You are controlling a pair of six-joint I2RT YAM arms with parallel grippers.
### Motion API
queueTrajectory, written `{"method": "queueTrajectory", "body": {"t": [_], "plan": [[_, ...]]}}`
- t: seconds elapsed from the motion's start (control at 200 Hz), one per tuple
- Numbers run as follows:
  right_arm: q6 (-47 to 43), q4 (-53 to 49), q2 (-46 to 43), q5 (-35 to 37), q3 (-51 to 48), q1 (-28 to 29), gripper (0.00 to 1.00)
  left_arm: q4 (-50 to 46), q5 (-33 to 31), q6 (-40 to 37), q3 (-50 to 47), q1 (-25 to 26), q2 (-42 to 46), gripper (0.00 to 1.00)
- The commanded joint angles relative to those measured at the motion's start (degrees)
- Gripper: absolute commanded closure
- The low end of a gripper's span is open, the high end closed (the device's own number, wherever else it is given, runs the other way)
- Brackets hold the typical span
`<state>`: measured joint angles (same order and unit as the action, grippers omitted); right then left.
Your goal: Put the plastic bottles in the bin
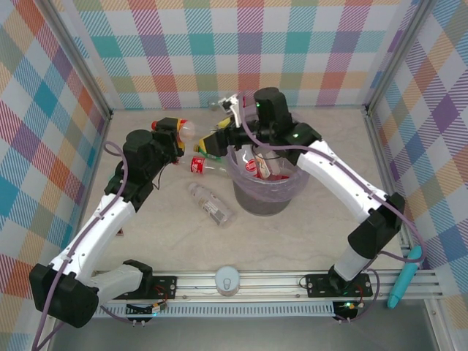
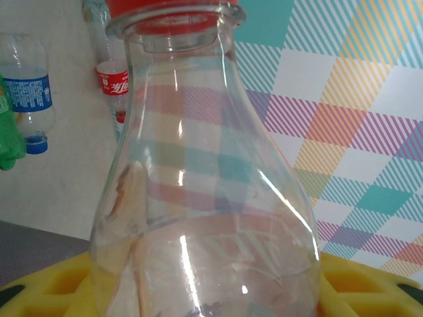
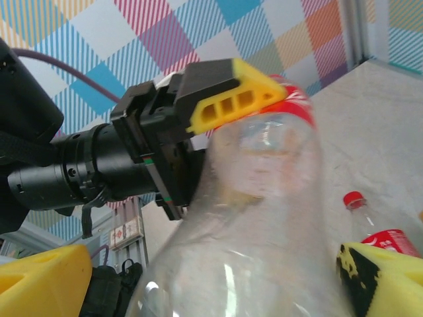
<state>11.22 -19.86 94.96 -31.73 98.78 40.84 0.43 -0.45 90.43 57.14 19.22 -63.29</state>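
Bin (image 1: 256,203), a grey bucket with a lavender liner, stands just beside the right jaws, and several bottles (image 1: 262,168) with red on them lie inside it. The right gripper (image 3: 211,281) is released: its yellow fingers (image 3: 39,281) stand wide to either side of a clear bottle (image 2: 205,185) with a red cap, with a gap showing at one finger. The left gripper (image 1: 174,133) is clenched on that same clear bottle, the broad body wedged between its yellow jaws and the cap pointing away from them. A red-labelled bottle (image 1: 208,167) lies on the table (image 1: 314,234) between the left jaws and the bin. A label-less bottle (image 1: 210,203) lies farther from both pairs of jaws, toward the arm bases. Beyond the left jaws, a blue-labelled bottle (image 2: 30,92) and a green bottle (image 2: 8,132) sit side by side.
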Motion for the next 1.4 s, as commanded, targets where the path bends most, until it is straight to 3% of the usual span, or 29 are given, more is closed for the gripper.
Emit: {"method": "queueTrajectory", "body": {"t": [0.0,0.205,0.34,0.5,0.605,0.695,0.82,0.94,1.2,1.395], "plan": [[-1.3,-0.7,1.0,-1.2,2.0,0.9,0.05,4.7,2.2,0.5,-0.8,-0.7,-0.7,0.79],[-1.0,-2.9,2.4,2.4,3.4,1.0,0.21,5.9,2.9,0.5,-0.6,-1.1,-1.5,0.78],[-0.7,-3.2,2.2,3.4,3.4,1.0,0.32,6.9,2.9,-0.2,-1.5,-1.5,-1.2,0.69],[-1.7,-5.2,2.0,4.7,5.6,1.0,0.37,6.0,3.8,-6.7,-0.5,-1.9,-0.9,0.41],[-4.1,-9.2,1.3,7.2,8.9,1.0,0.38,3.7,3.6,-15.4,1.3,-2.0,0.0,0.12],[-6.9,-12.6,-0.9,11.0,10.6,0.9,0.39,-2.7,1.3,-24.4,4.4,-2.0,1.7,0.00],[-9.2,-16.7,-5.6,16.4,11.4,-0.6,0.40,-11.1,-3.1,-33.1,7.6,-1.8,4.3,0.00],[-9.3,-21.0,-10.3,21.0,11.6,-3.2,0.45,-9.0,-5.6,-36.9,7.4,1.4,4.9,0.00],[-8.2,-39.7,-20.2,31.0,13.9,-10.6,0.54,-15.8,-11.2,-58.0,18.2,14.1,-6.3,0.01],[-6.5,-47.6,-25.0,34.5,14.6,-13.2,0.58,-16.8,-12.6,-67.2,19.3,18.2,-11.1,0.01]]}}
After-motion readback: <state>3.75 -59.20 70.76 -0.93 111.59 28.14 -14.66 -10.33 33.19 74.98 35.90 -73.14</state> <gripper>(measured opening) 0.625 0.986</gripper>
